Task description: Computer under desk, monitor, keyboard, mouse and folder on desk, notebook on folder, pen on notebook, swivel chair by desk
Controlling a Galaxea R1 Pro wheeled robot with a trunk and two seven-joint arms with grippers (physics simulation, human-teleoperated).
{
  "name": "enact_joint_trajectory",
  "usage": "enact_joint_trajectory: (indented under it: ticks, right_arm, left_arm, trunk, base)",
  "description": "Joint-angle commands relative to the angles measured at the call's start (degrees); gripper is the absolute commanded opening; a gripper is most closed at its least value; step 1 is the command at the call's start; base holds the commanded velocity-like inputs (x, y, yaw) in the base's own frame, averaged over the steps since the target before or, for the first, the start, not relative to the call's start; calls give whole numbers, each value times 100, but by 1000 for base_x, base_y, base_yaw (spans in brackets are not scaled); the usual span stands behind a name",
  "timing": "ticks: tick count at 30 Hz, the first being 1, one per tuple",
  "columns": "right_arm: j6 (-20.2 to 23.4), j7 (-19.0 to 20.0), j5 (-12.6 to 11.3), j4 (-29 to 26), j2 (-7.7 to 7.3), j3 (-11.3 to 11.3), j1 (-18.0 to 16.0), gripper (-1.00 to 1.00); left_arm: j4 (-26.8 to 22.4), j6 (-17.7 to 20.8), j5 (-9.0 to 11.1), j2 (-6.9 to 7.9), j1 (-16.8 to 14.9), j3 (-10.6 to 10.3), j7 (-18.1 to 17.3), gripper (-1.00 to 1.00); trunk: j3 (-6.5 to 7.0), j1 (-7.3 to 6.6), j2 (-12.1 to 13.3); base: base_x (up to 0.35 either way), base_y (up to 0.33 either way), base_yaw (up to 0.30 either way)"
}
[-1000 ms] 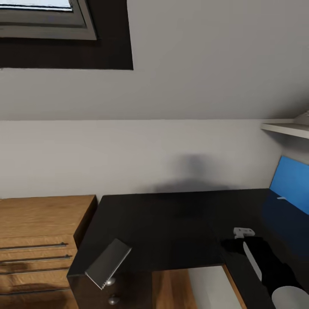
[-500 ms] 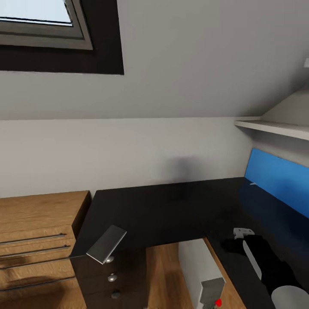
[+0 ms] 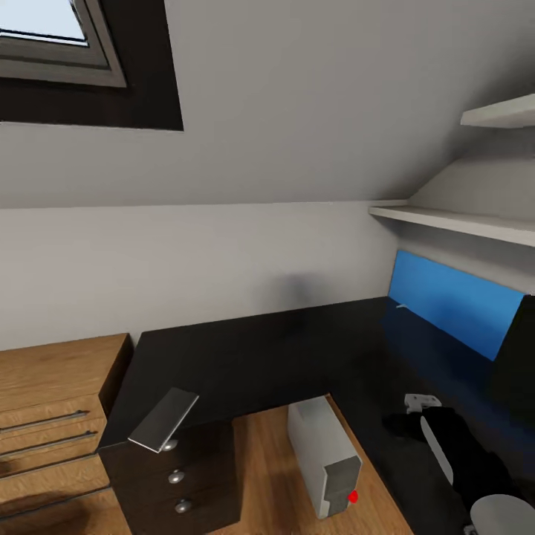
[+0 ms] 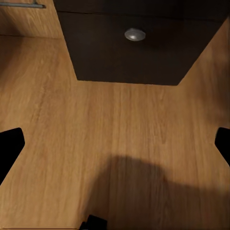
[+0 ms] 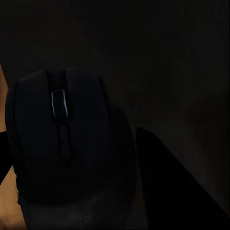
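Observation:
The black mouse [image 5: 57, 139], with its scroll wheel facing the camera, sits between the dark fingers [image 5: 163, 182] of my right gripper [image 3: 412, 420], which is shut on it. That gripper hovers over the right wing of the glossy black L-shaped desk [image 3: 253, 357]. On the wooden floor in the desk's inner nook stands the light grey computer [image 3: 319, 446], a red dot on its front. In the left wrist view my left gripper [image 4: 115, 148] is open and empty above the floor, facing the dark drawer unit [image 4: 129, 52].
A thin grey slab [image 3: 163, 420] tilts over the desk's front left corner. An oak chest [image 3: 52, 401] stands left of the desk. A bright blue panel [image 3: 446, 301] stands at the desk's back right under white shelves [image 3: 461, 221]. A dark upright shape [image 3: 520, 349] is at the right edge.
The camera has swung right, so the desk and chest slid left in view. More of the computer and the blue panel, and a second shelf, came into sight. My right gripper still holds the mouse.

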Motion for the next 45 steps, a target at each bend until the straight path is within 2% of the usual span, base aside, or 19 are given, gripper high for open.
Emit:
enact_joint_trajectory:
  ticks: [1, 5, 9, 13, 22, 25, 40, 45]
  right_arm:
    - [28, 18, -24, -5, 0, -11, -3, -100]
    - [9, 34, -20, 7, -12, -13, -3, -100]
    - [-379, 41, -16, 32, -25, -17, 4, -100]
    - [-507, 43, -16, 41, -26, -17, 5, -100]
    - [-533, -3, -8, 159, -33, -22, 6, -100]
    - [-540, -8, 67, 264, -31, -18, 6, -100]
    - [-515, -14, 128, 578, -77, -1, 4, -100]
    - [-507, -91, 250, 590, -74, -1, 3, -100]
  left_arm:
    - [-12, -6, 59, 0, 3, -29, 9, 100]
    - [-12, -7, 59, -1, 3, -29, 9, 100]
    - [-12, -8, 59, 0, 3, -29, 9, 100]
    - [-12, -8, 59, -6, 3, -29, 9, 100]
    - [-12, -66, 59, -5, 3, -29, 9, 100]
    - [-12, -69, 59, -5, 3, -29, 9, 100]
    - [-12, -78, 59, -9, 3, -29, 9, 100]
    - [-12, -78, 59, -9, 3, -29, 9, 100]
  trunk:
    - [-7, -1, -5]
    - [-7, -1, -5]
    - [-7, -1, -5]
    - [-7, -1, -5]
    - [-7, -1, -5]
    - [-7, -1, -5]
    - [-7, -1, -5]
    - [-7, -1, -5]
  base:
    - [-231, 0, -56]
    - [-273, 0, -21]
    - [-107, 0, -3]
    - [-15, -5, 0]
    - [-18, -141, 0]
    - [-153, -184, 0]
    - [-94, -63, 0]
    - [-155, -97, 0]
